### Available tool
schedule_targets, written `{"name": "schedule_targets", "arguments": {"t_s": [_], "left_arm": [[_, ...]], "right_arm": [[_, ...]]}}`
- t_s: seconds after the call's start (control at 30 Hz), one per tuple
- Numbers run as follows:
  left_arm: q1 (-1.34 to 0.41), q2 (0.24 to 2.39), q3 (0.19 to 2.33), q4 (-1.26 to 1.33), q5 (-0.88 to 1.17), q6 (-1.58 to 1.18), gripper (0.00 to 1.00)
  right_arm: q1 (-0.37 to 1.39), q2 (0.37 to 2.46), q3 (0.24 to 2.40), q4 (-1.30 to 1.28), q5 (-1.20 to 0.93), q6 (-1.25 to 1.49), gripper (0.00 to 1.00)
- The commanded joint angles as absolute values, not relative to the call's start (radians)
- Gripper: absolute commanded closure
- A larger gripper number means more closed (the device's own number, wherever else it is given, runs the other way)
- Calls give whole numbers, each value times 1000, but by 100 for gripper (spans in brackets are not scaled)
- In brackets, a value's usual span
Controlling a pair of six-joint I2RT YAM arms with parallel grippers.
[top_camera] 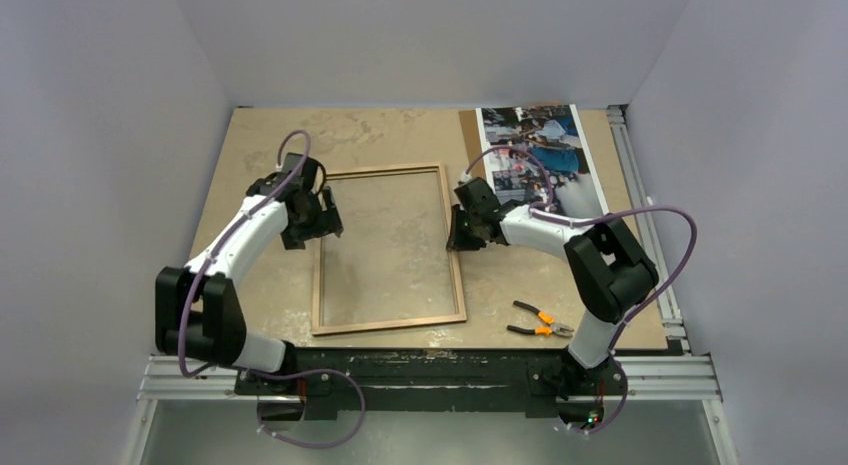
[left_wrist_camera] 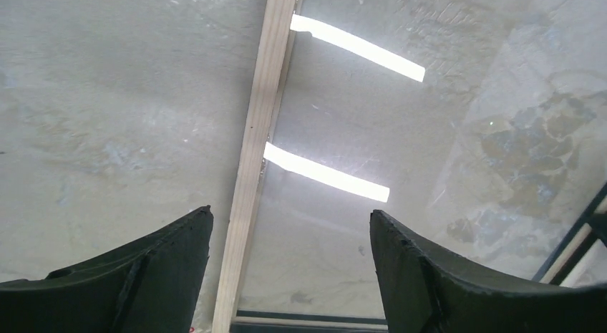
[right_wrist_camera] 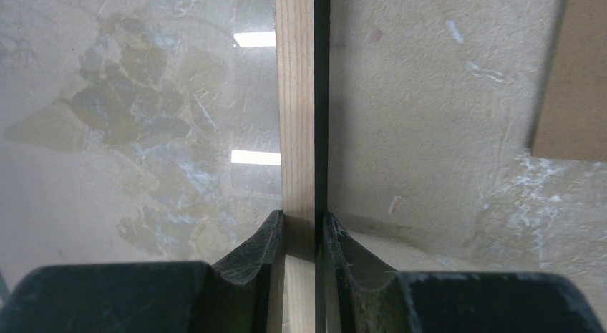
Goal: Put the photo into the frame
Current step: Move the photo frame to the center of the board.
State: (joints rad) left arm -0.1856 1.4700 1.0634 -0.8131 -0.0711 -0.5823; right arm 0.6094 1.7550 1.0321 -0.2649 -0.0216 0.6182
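Though unclear overhead, gripper (right_wrist_camera: pixel 302 220) astride frame (right_wrist_camera: pixel 295 97).

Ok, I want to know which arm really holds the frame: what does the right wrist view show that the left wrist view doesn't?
Only the right wrist view: the right gripper closed on the frame at its rail, the rail's black edge, and a corner of a brown board on the table. Only the left wrist view: the left gripper open, its fingers wide apart either side of the rail, not clamping it. Both: the light wood rail, the clear pane with two bright light reflections, the mottled table.
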Motion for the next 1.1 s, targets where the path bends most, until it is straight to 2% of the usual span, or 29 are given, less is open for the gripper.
{"name": "schedule_targets", "arguments": {"t_s": [0.0,0.1,0.23,0.4,0.6,0.77,1.07], "left_arm": [[-187,1325,1104,-860,-158,-580,21],[-187,1250,1076,-805,-102,-580,21],[-187,1180,1035,-735,-19,-587,21],[-187,1144,997,-701,-5,-592,21],[-176,1201,994,-747,-48,-599,23],[-141,1334,1002,-805,-78,-614,29],[-85,1570,999,-749,36,-608,32]], "right_arm": [[639,1764,1039,-224,-102,658,99],[641,1756,1035,-214,-119,663,96],[640,1733,1024,-195,-161,673,72],[641,1706,990,-178,-181,706,57],[641,1682,948,-162,-190,719,52],[641,1667,930,-174,-183,720,50],[641,1673,881,-123,-237,754,51]]}}
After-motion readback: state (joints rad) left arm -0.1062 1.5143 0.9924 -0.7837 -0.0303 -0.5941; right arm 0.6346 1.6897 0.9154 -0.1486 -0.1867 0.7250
